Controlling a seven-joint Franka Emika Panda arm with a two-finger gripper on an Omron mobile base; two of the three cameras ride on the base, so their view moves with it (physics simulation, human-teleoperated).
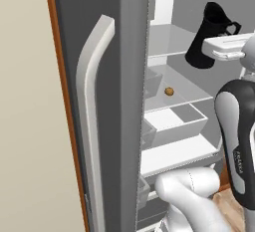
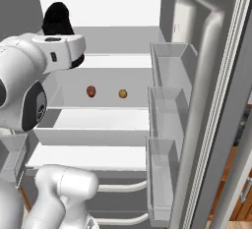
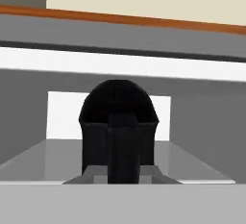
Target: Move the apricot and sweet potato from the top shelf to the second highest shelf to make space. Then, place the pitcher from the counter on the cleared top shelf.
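Two small foods are seen lower down, but first the gripper (image 3: pixel 123 182): its jaws are closed on the handle of the pitcher (image 1: pixel 208 36), as shown in the hand view, where the black jug fills the centre with its handle facing the camera. In the left base view the pitcher is tilted, its base pointing down and to the left, and it is held at the opening of the fridge in front of the top shelf's edge; whether its base touches that shelf cannot be told. In the right base view the pitcher's dark top is seen rising behind the white wrist.

On the second highest shelf (image 2: pixel 133 101), the sweet potato (image 2: pixel 91 91) and the apricot (image 2: pixel 122 93) are laid near each other but apart, the sweet potato to the left in the right base view. In the left base view the apricot is seen alone on that shelf.

Below it a pale drawer (image 1: pixel 174 121) is set. The door bins (image 2: pixel 170 71) are stacked on the open right door, and a long pale handle (image 1: pixel 92 101) is mounted on the left door.
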